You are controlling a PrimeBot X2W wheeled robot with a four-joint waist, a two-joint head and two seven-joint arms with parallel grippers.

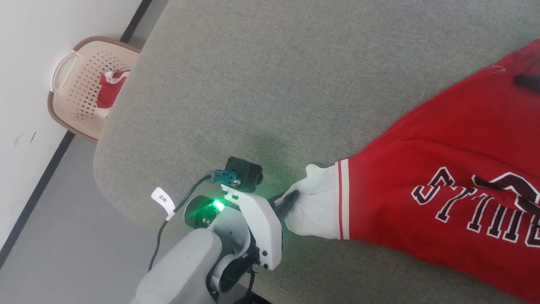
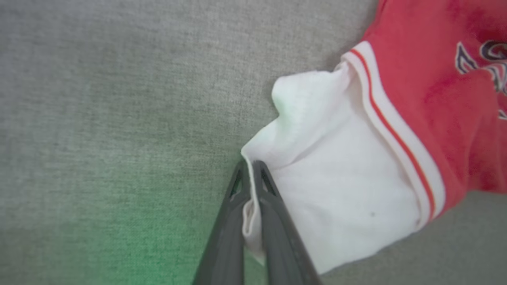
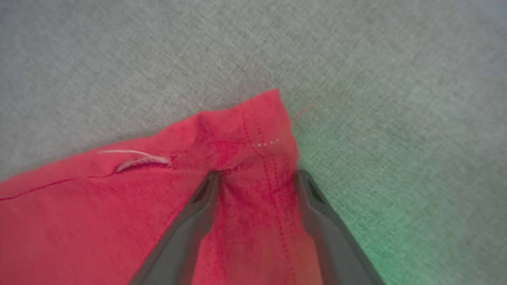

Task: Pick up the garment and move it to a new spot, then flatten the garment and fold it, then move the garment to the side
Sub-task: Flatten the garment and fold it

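The garment (image 1: 443,139), red with dark white-outlined lettering, lies spread on the grey fabric surface (image 1: 253,84) at the right. Its white sleeve (image 1: 316,207) with white-red striped trim points toward my left gripper (image 1: 291,198). In the left wrist view that gripper (image 2: 250,164) is shut, pinching the folded edge of the white sleeve (image 2: 336,178). A dark finger of my right gripper (image 1: 527,82) lies on the red cloth at the far right. Seen from the right wrist, my right gripper (image 3: 257,174) is open, its fingers standing apart on either side of a red hem corner (image 3: 257,126).
A beige perforated basket (image 1: 80,76) holding a red and white cloth (image 1: 110,88) stands on the floor at the upper left by the white wall. The grey surface ends in a rounded edge at the left, with grey floor (image 1: 63,236) beyond it.
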